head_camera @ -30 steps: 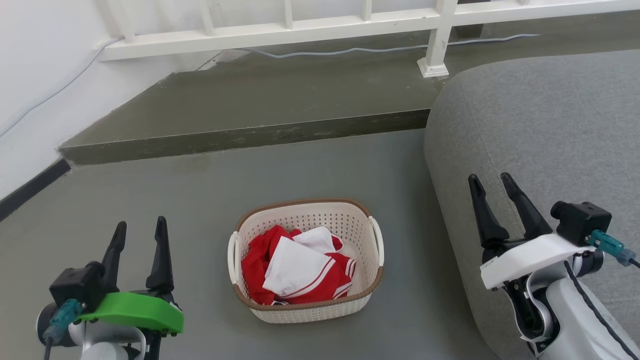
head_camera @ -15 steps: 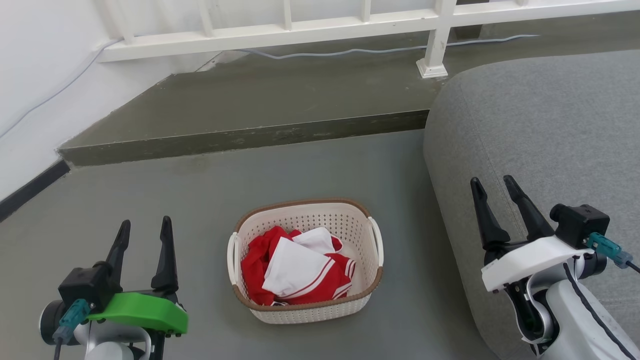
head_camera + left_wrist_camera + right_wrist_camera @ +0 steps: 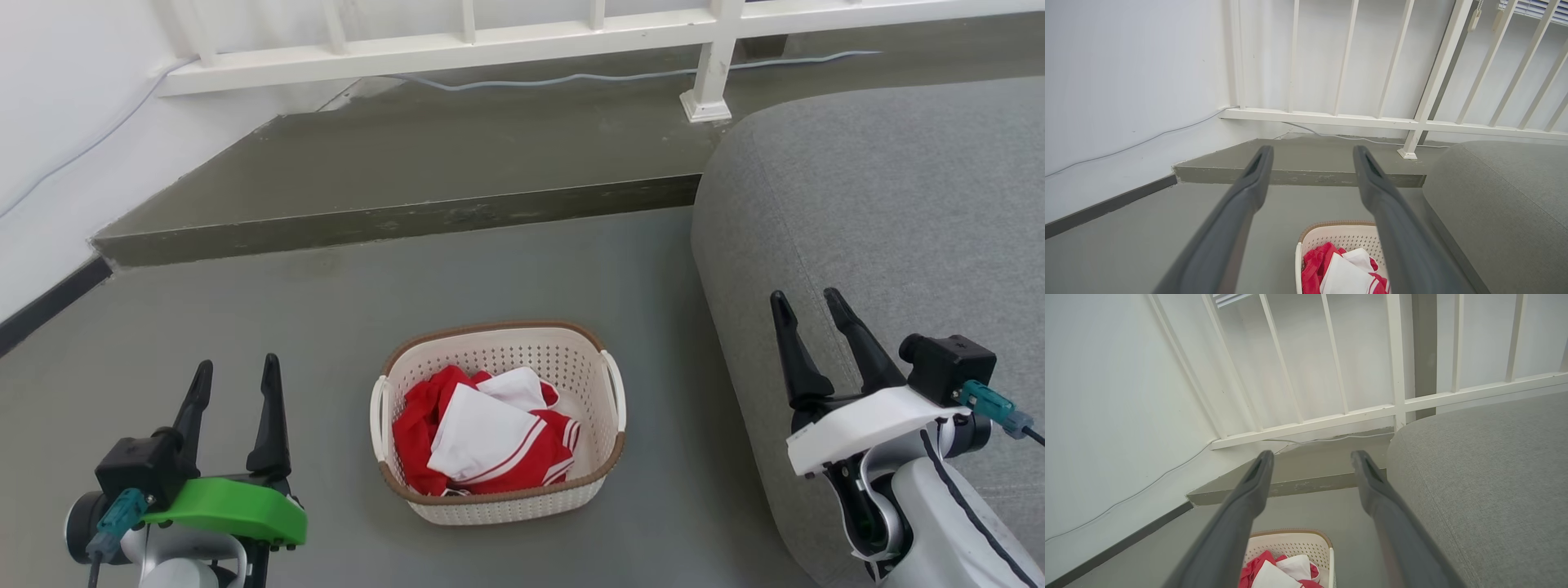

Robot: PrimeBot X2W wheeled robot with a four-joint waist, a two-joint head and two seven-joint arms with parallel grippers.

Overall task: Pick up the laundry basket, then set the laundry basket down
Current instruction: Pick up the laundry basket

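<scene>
The basket (image 3: 506, 508) stands on the floor (image 3: 245, 310) between the two arms, apart from both, with red and white clothes (image 3: 482, 433) bundled inside. The left gripper (image 3: 237, 363) hangs to its left, fingers spread and empty. The right gripper (image 3: 803, 296) (likewise spread, holding nothing) is in front of the sofa (image 3: 882, 204). Beyond the basket runs a raised step (image 3: 408, 163) under a white railing (image 3: 457, 53).
</scene>
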